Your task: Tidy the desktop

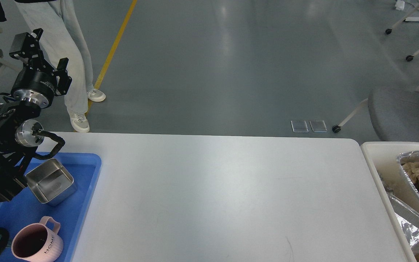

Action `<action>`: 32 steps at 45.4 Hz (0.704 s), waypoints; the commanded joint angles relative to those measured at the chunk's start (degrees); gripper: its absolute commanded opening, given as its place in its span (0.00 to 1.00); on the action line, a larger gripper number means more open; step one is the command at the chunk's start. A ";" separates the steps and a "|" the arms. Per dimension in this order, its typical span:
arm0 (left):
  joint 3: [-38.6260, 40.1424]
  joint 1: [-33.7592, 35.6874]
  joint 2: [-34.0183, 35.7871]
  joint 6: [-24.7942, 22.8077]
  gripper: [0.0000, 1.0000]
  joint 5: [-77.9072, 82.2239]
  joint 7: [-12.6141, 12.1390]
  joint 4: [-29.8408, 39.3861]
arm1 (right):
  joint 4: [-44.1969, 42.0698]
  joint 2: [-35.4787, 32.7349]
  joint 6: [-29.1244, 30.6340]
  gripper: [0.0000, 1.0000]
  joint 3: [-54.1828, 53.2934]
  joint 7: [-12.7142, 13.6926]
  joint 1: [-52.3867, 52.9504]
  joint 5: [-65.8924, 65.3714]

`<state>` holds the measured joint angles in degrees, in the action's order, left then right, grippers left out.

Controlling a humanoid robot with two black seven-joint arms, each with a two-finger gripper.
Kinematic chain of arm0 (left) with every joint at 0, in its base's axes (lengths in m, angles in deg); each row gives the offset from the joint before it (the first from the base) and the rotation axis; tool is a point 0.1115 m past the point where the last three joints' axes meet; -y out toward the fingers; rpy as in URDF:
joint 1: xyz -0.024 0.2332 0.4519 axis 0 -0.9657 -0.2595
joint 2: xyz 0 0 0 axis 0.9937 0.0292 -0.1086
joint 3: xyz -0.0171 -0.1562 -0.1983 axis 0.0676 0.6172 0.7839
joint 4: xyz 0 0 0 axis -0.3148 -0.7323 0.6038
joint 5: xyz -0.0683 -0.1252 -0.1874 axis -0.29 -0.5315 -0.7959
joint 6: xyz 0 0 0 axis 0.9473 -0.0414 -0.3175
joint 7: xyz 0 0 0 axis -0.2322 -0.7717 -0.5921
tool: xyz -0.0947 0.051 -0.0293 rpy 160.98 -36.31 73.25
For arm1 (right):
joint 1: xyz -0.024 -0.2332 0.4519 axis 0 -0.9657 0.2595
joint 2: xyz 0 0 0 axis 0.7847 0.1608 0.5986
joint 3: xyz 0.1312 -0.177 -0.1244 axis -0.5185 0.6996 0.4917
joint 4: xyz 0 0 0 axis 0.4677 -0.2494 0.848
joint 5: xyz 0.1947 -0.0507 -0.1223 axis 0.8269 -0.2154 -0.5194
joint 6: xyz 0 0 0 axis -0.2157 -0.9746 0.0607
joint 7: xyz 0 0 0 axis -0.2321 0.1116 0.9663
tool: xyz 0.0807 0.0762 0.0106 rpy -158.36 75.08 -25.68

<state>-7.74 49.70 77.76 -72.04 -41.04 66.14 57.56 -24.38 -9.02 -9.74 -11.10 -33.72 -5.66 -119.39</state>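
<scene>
The desktop point(224, 196) is a wide white tabletop with rounded corners, and its middle is bare. My left arm comes in from the left and rises above the table's far left corner. My left gripper point(49, 49) is held high over the floor beyond the table edge, with its fingers apart and nothing between them. My right gripper is out of view.
A blue tray point(87, 196) at the left holds a square steel container point(49, 182) and a pink mug point(36, 243). A cream bin point(373, 163) at the right holds foil trays point(411, 222) and brown paper. A person's legs point(75, 72) stand beyond the far left edge. A grey chair point(406, 112) stands at the far right.
</scene>
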 commanded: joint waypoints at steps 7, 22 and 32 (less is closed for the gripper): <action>0.54 -0.44 -0.42 0.38 0.97 -0.42 8.52 0.00 | -0.68 0.50 -4.31 0.14 -0.02 0.00 -2.50 3.55; 0.54 -0.70 -0.60 0.64 0.97 -0.42 9.41 -0.35 | -0.68 2.79 -16.09 0.96 -0.11 -0.17 -3.03 3.82; 0.54 -0.70 -0.60 2.05 0.97 -0.51 9.50 -0.44 | -0.68 3.40 -17.32 1.00 -0.29 -0.26 -2.94 6.19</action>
<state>-7.19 48.94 77.16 -70.73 -41.54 75.62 57.14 -25.03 -6.08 -26.37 -11.24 -33.96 -8.68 -115.19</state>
